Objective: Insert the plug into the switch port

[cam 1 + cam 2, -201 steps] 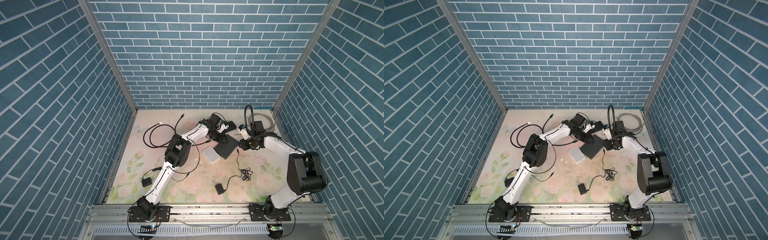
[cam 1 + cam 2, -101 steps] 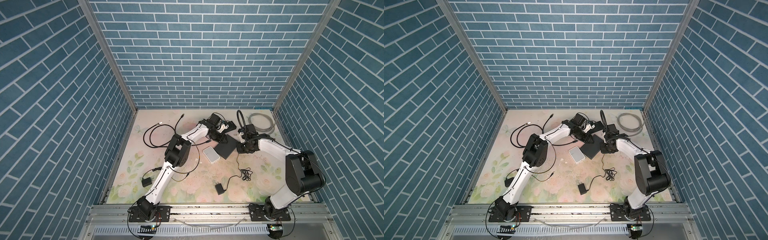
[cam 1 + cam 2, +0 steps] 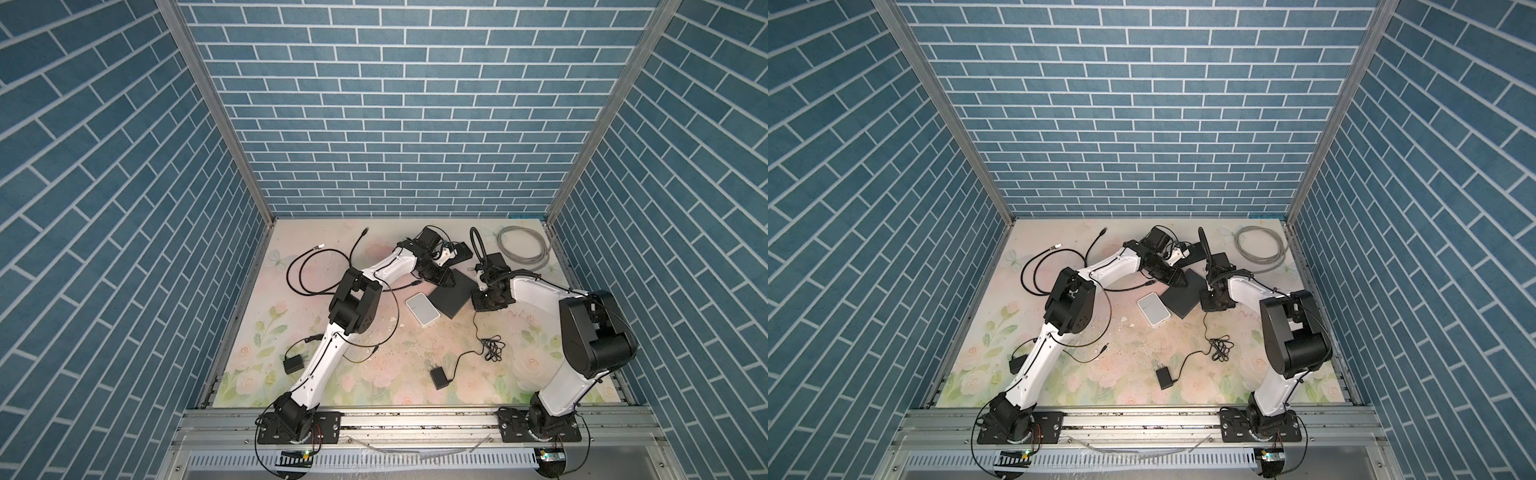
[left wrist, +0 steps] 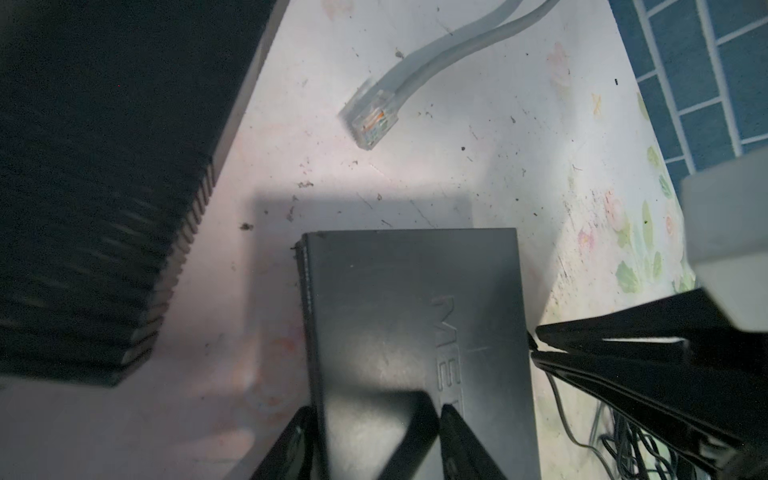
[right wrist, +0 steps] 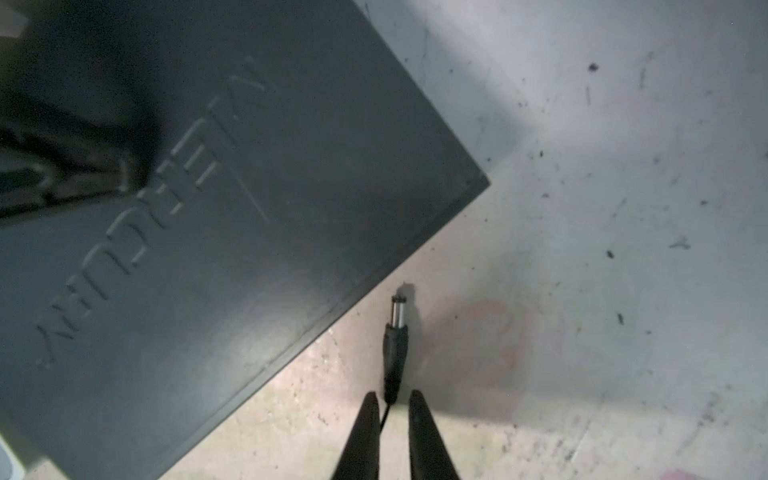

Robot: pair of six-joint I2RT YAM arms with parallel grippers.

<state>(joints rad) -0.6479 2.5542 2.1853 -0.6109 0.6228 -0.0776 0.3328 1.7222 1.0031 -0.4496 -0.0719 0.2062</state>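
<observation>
The switch is a flat black box lying on the floral mat. My left gripper is shut on its far corner, one finger beside the edge and one on the top face. The plug, a small black barrel plug with a metal tip, lies on the mat beside the switch's edge. My right gripper is low over the plug, fingertips close on either side of its tail with slivers of mat showing between. No port on the switch shows.
A white box lies left of the switch. The plug's thin cable runs to a tangle and a black adapter. A grey network cable is coiled at the back right, its connector near the switch. Black cables lie left.
My right arm has swung left and down to the switch's right side, and its fingers have narrowed around the plug's tail. The left arm and the switch have stayed put.
</observation>
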